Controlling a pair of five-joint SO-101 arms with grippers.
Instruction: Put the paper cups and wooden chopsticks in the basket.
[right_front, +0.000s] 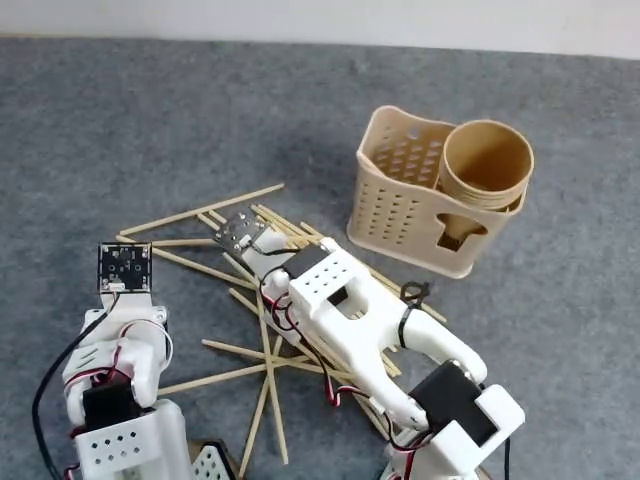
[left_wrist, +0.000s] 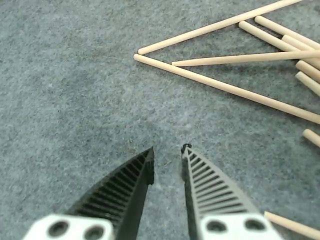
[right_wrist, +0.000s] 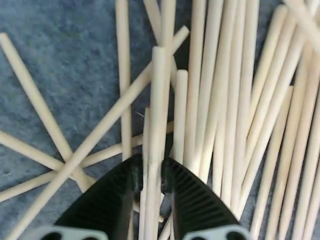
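The tan perforated basket (right_front: 410, 205) stands at the back right, with stacked paper cups (right_front: 487, 160) in its right compartment. Many wooden chopsticks (right_front: 262, 330) lie scattered on the grey carpet mid-table. My right arm (right_front: 350, 310) stretches from the front right over the pile. My right gripper (right_wrist: 152, 169) is shut on one chopstick (right_wrist: 157, 100), which runs between the fingers and crosses above the others. My left gripper (left_wrist: 168, 151) hovers over bare carpet, narrowly open with nothing between its fingers; the nearest chopstick tips (left_wrist: 142, 54) lie ahead of it. My left arm (right_front: 120, 340) sits at the front left.
A dense bundle of parallel chopsticks (right_wrist: 240, 115) lies beside the held one. The basket's left compartment (right_front: 405, 150) has room. Bare carpet (right_front: 150, 130) spreads across the back left.
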